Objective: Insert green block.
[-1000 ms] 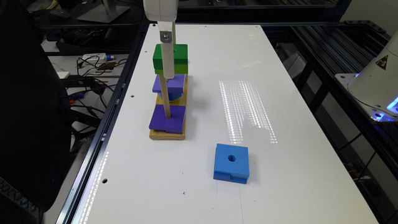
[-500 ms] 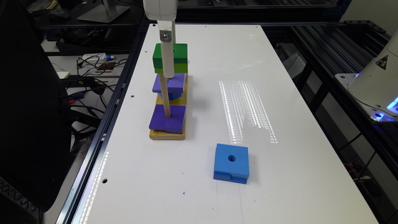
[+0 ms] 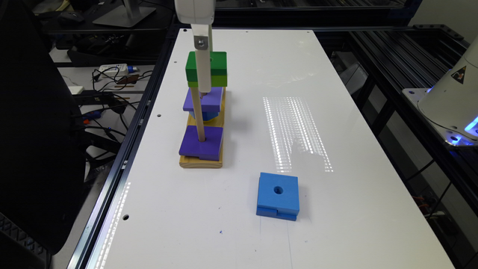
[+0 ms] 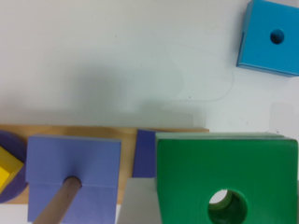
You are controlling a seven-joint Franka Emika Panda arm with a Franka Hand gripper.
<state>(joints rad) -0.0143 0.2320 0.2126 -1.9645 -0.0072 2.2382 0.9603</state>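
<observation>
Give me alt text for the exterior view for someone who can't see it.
The gripper holds a green block in the air above a wooden base with a peg and purple blocks on a white table. A blue block lies apart, nearer the camera.

A long white table (image 3: 336,209) fills the middle of the exterior view, its glossy top carrying a striped patch of reflected light (image 3: 295,134) toward 2 o'clock of centre. Black metal rails (image 3: 123,164) frame its edge at 9 o'clock, and a black slatted frame (image 3: 403,56) runs off at 2 o'clock. At 10 o'clock, a lower surface holds tangled black cables (image 3: 112,80) and a white power adapter (image 3: 114,69). A large dark chair back (image 3: 37,130) looms at 9 o'clock. A grey monitor stand base (image 3: 125,15) sits at 11 o'clock.
</observation>
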